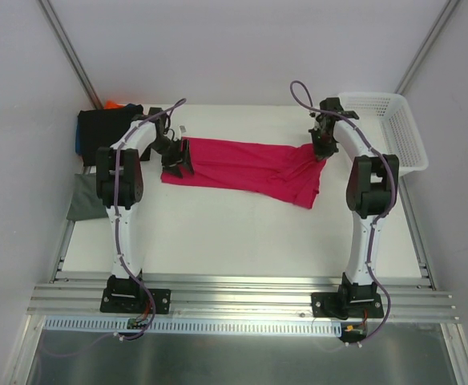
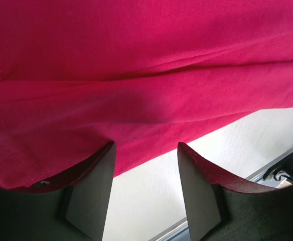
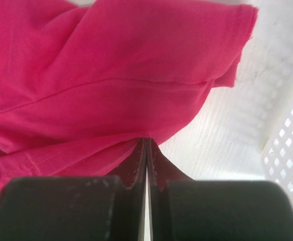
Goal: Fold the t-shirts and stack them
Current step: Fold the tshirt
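White arms (image 1: 122, 241) with black joints (image 1: 119, 172), purple cables (image 1: 301, 92), black left gripper (image 2: 145, 145) and right gripper (image 3: 146, 140).

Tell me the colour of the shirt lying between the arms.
The t-shirt is plain crimson-pink; the left wrist view shows it best.

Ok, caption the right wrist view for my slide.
Right gripper shut on an edge of the crimson-pink t-shirt, with the white mesh basket at the right.

My left arm (image 1: 126, 164) hides part of the folded t-shirts (image 1: 98, 128) at the table's (image 1: 242, 233) far left corner. The crimson-pink t-shirt (image 2: 136, 75) overruns the edges of both my wrist views.
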`<act>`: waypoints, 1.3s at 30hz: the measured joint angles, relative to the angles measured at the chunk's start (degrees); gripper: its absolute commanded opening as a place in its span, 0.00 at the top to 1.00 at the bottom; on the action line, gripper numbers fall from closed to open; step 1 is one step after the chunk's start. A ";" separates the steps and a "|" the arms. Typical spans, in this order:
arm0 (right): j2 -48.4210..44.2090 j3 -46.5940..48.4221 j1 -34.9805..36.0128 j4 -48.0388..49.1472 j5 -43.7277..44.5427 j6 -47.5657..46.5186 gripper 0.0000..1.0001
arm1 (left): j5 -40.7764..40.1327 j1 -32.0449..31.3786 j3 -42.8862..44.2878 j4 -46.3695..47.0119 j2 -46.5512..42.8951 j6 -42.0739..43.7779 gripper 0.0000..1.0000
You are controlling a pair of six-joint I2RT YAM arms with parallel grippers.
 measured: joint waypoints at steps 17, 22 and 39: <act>-1.88 3.82 -0.76 -0.13 0.81 -1.29 0.17 | 0.83 -1.70 -1.25 -0.22 -0.20 -0.11 0.44; -12.79 -0.90 4.09 -0.63 -3.17 -1.51 0.20 | 1.20 -2.29 -2.08 -0.20 -0.66 -0.09 0.44; -6.01 -3.98 6.23 -0.22 -26.97 14.03 0.23 | -6.86 -5.09 -8.41 -0.48 -5.90 5.11 0.39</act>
